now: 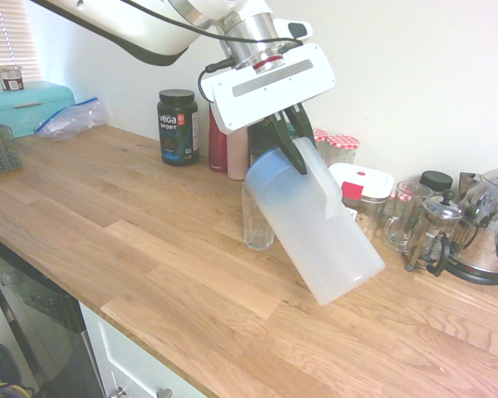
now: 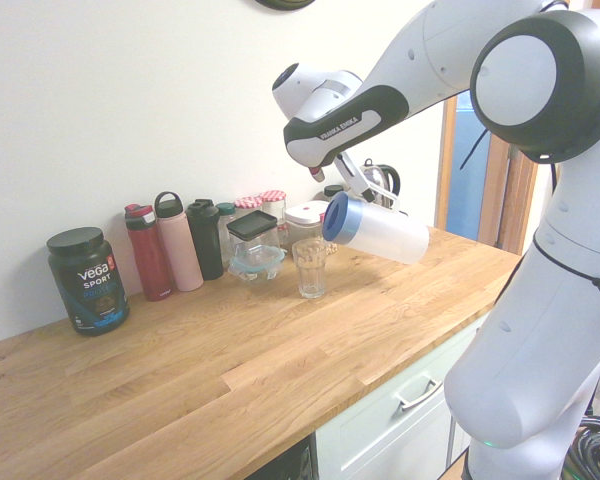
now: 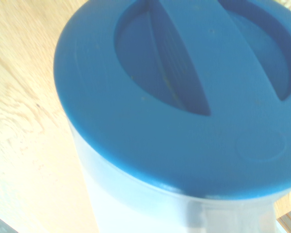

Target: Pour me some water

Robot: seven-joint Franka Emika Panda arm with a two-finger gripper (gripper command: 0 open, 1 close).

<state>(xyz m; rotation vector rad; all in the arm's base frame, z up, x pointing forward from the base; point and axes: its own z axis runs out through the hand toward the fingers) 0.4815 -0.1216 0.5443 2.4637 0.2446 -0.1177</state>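
A translucent white pitcher with a blue lid hangs tilted in the air, its lid end toward a clear drinking glass but still higher than its base. My gripper is shut on the pitcher's handle near the lid. From the other side the pitcher lies almost level, its lid just above and to the right of the glass. The blue lid fills the wrist view. I cannot see any water flowing.
Along the wall stand a black Vega tub, several bottles, jars, a white container with a red clip, a French press and a kettle. A teal bread box sits far left.
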